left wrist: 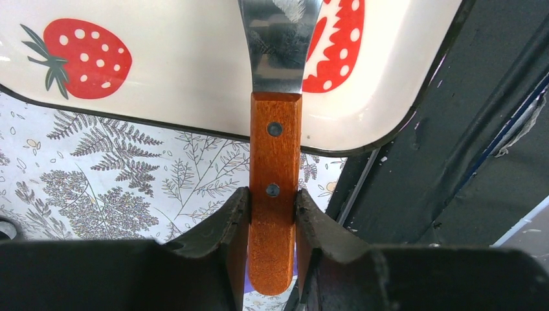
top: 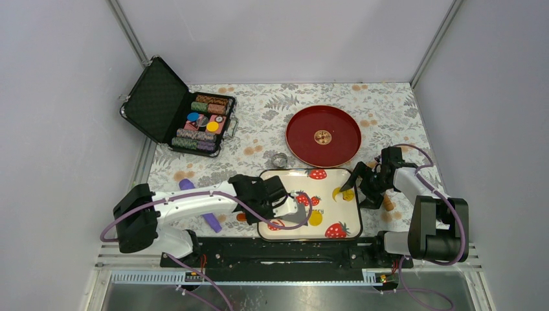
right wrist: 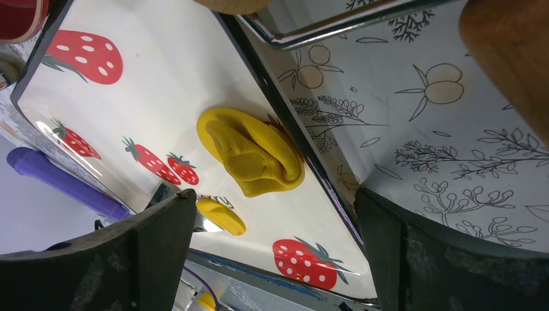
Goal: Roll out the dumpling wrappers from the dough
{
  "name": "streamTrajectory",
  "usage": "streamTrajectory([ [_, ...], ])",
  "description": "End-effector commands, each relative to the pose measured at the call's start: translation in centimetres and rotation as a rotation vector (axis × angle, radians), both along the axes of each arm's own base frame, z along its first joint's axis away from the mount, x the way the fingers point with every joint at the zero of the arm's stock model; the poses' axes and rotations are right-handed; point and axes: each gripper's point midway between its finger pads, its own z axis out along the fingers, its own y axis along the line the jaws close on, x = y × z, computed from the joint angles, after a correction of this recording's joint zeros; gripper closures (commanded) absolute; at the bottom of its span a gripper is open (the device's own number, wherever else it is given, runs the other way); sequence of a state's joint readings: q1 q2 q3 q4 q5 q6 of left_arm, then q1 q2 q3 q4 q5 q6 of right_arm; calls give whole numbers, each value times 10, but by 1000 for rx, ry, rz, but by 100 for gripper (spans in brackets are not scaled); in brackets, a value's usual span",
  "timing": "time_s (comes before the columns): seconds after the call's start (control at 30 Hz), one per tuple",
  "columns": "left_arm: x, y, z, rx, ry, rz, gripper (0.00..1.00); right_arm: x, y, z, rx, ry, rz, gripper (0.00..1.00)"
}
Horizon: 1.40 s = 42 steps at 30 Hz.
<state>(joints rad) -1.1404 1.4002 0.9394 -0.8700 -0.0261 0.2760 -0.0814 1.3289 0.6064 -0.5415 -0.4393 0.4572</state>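
The strawberry-print tray [top: 333, 176] sits at the near centre. The dough [top: 337, 193], a folded yellow lump, lies by the tray's right rim and also shows in the right wrist view [right wrist: 252, 152]. A small flat yellow shape [top: 315, 218] lies lower on the tray and shows in the right wrist view [right wrist: 221, 216]. My left gripper [top: 287, 198] is shut on the wooden handle [left wrist: 274, 168] of a metal spatula [left wrist: 280, 39] whose blade lies over the tray. My right gripper [top: 360, 190] is open and empty, just right of the dough [right wrist: 275, 201].
A purple rolling pin [top: 211, 221] lies under the left arm. A wooden piece [top: 387, 202] lies right of the tray. A metal ring [top: 280, 160] and a red plate [top: 336, 139] sit behind the tray. An open poker chip case [top: 155, 97] stands at the back left.
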Motion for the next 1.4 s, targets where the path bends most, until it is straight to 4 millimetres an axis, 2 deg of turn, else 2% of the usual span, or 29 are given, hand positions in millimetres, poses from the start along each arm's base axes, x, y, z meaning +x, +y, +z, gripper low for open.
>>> streamTrajectory([
  [0.0,3,0,2,-3,-18,-19,100,1,3,0,25,-1,8,1],
  [0.5,-4,-10,-11,42,74,-37,100,1,4,0,26,-2,8,0],
  [1.37,7,-35,-16,87,72,-21,100,1,4,0,27,-3,9,1],
])
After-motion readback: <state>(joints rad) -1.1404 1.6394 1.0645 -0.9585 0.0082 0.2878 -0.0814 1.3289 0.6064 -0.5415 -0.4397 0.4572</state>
